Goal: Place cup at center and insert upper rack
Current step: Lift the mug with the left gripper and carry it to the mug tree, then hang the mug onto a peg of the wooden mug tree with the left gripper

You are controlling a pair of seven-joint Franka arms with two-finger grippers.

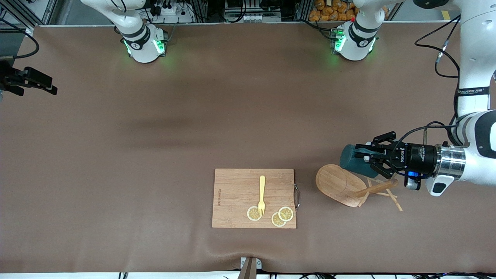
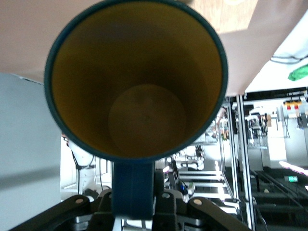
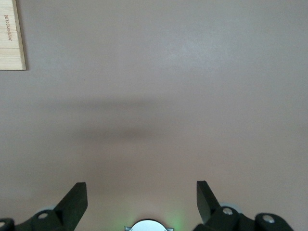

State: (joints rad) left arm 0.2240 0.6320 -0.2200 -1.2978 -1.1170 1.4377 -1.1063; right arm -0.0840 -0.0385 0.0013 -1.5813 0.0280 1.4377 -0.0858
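Note:
The dark teal cup (image 1: 353, 159) lies sideways in my left gripper (image 1: 367, 157), which is shut on its handle. It hangs well above the table beside the upper rack. In the left wrist view the cup's yellowish-brown inside (image 2: 139, 96) fills the frame and its handle (image 2: 133, 187) sits between the fingers of the left gripper (image 2: 134, 204). The upper rack (image 1: 340, 184), a light wooden mug tree, stands upright on its base, with its post (image 1: 375, 189) and pegs under the left gripper. My right gripper (image 3: 140, 202) is open and empty over bare table; it is at the left edge of the front view.
A rectangular wooden cutting board (image 1: 232, 193) lies near the table's front edge and carries a yellow fork (image 1: 262, 195) and three lemon slices (image 1: 282, 216). Its corner shows in the right wrist view (image 3: 12, 38). The black gripper (image 1: 29, 80) juts in at the right arm's end.

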